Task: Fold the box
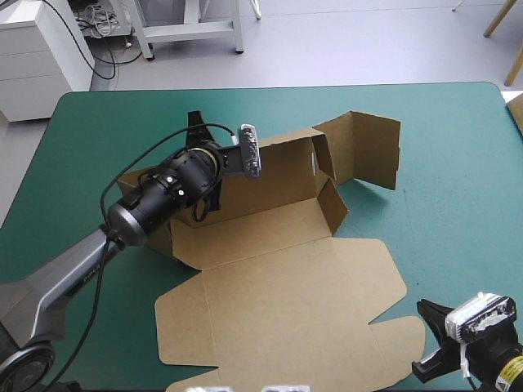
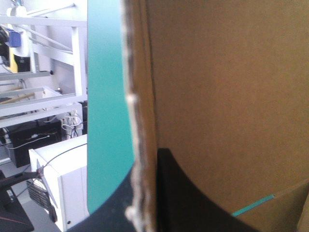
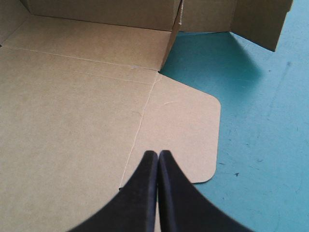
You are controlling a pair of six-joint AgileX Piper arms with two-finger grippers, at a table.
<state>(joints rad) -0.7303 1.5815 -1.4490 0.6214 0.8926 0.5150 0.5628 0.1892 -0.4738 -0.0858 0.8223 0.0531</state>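
As viewed from above, the brown box (image 1: 282, 314) is found part-formed near the middle of the teal-green desk (image 1: 462, 216), with its nearer portion toward the robot. A long back wall (image 1: 278, 175) is raised along the far side of the tray floor, and a hinged end panel (image 1: 368, 151) is seen standing upright at that wall's right end, resting on the desk. The broad lid panel (image 1: 270, 286) is laid flat on the desk on the near side. The left pincer (image 2: 147, 203) is pinched on the box: in the left wrist view the raw top edge of the board is gripped between the two black fingers (image 2: 186, 198), one on each face of the sheet, at the left part of the back wall. The box's left end is largely hidden under that arm. The right pincer (image 3: 158, 155) is pressed together into a single point with nothing held; it is poised over the lid's rounded flap (image 3: 186, 130) at the near right corner, close to the desk's near edge.
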